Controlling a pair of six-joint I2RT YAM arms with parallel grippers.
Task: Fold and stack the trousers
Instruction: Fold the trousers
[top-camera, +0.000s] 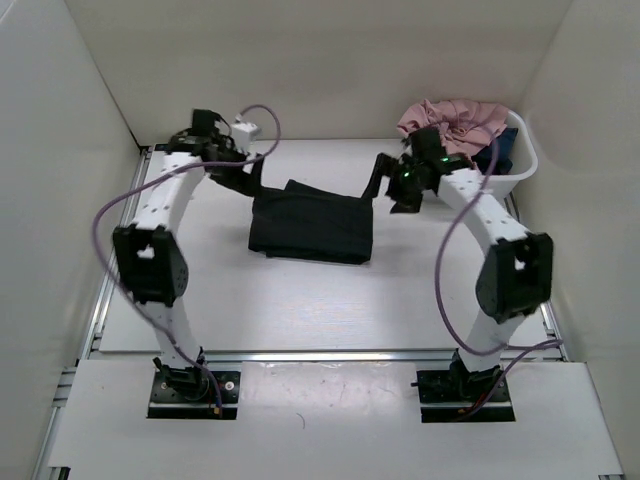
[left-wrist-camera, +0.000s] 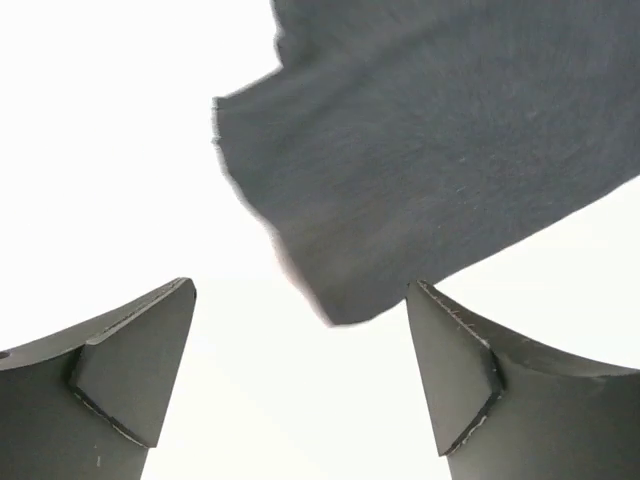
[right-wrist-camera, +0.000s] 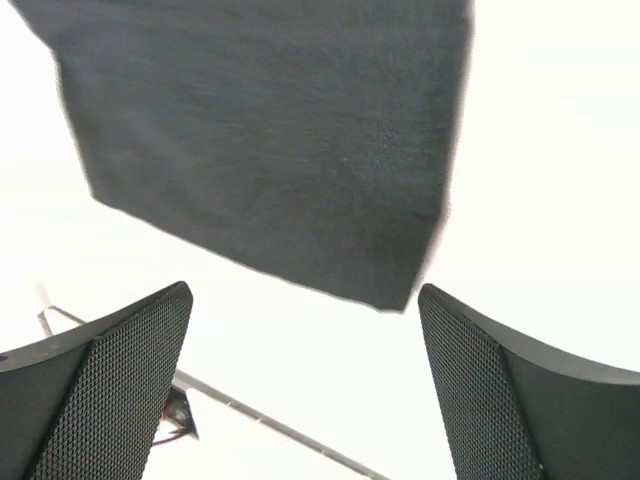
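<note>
The black trousers (top-camera: 312, 228) lie folded into a flat rectangle in the middle of the white table. My left gripper (top-camera: 247, 177) hovers open just beyond the fold's far left corner; the left wrist view shows the dark cloth (left-wrist-camera: 430, 140) ahead of the spread fingers (left-wrist-camera: 135, 375), not between them. My right gripper (top-camera: 385, 185) hovers open beside the far right corner; the right wrist view shows the cloth (right-wrist-camera: 270, 140) ahead of the mesh pads (right-wrist-camera: 110, 390), with nothing held.
A white tub (top-camera: 524, 152) at the back right holds a pink garment (top-camera: 455, 120) and a small dark blue garment (top-camera: 502, 158). White walls enclose the table. A metal rail (top-camera: 320, 355) runs along the near edge.
</note>
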